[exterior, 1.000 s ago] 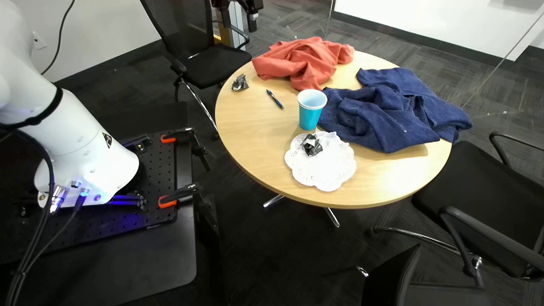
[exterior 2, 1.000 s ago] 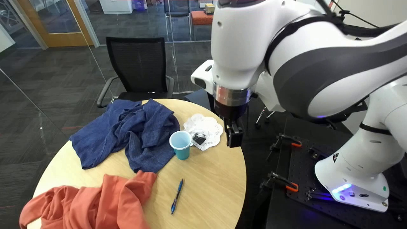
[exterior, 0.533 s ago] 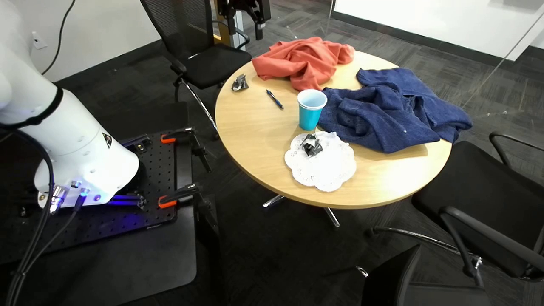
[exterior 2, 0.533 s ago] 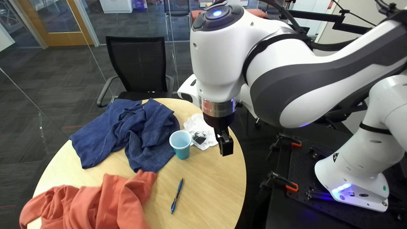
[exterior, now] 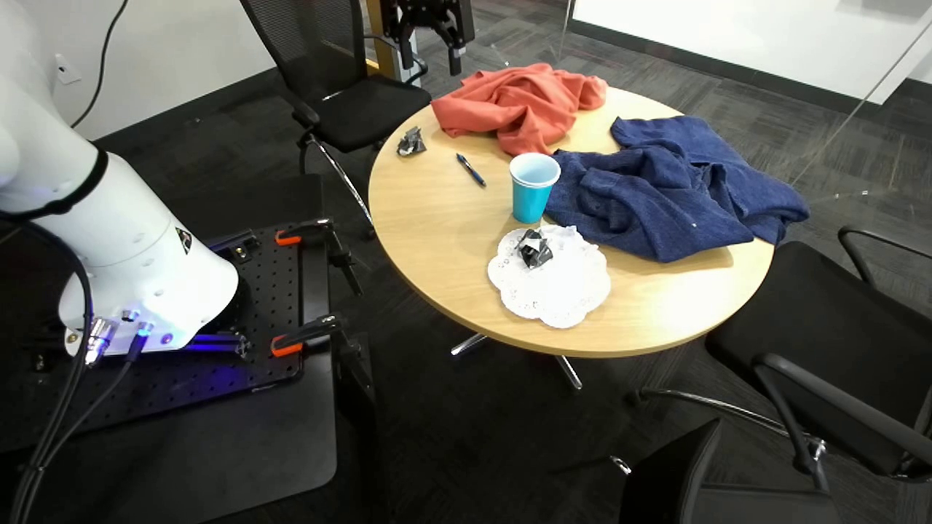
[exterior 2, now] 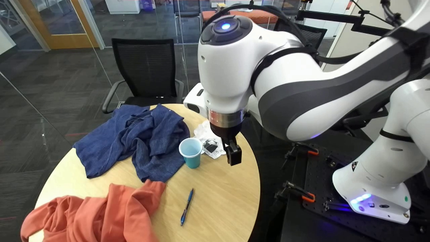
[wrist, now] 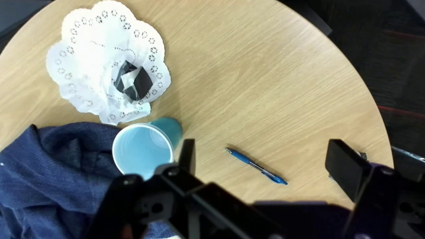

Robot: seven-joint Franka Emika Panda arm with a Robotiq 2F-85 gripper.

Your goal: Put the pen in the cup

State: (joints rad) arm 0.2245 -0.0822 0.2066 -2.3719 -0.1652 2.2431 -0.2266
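Observation:
The blue pen (exterior: 471,169) lies flat on the round wooden table; it also shows in an exterior view (exterior 2: 187,207) and in the wrist view (wrist: 255,166). The teal-blue cup (exterior: 531,188) with a whitish rim stands upright beside the navy cloth, also in an exterior view (exterior 2: 191,154) and the wrist view (wrist: 146,149). My gripper (wrist: 261,151) is open with nothing between its fingers, above the table. In the wrist view the pen shows in the gap between the fingers, lying slantwise below them. The gripper also shows in both exterior views (exterior: 431,64) (exterior 2: 233,158).
A navy cloth (exterior: 662,193) touches or nearly touches the cup. An orange cloth (exterior: 520,105) lies near the pen. A white doily (exterior: 561,291) holds a black crumpled wrapper (exterior: 534,249). Another crumpled wrapper (exterior: 411,142) lies near the table edge, partly hidden behind a finger in the wrist view.
The arm has swung over the table toward the cup and pen, and the gripper has come slightly lower. The gripper stays open. The pen, cup and cloths have not moved.

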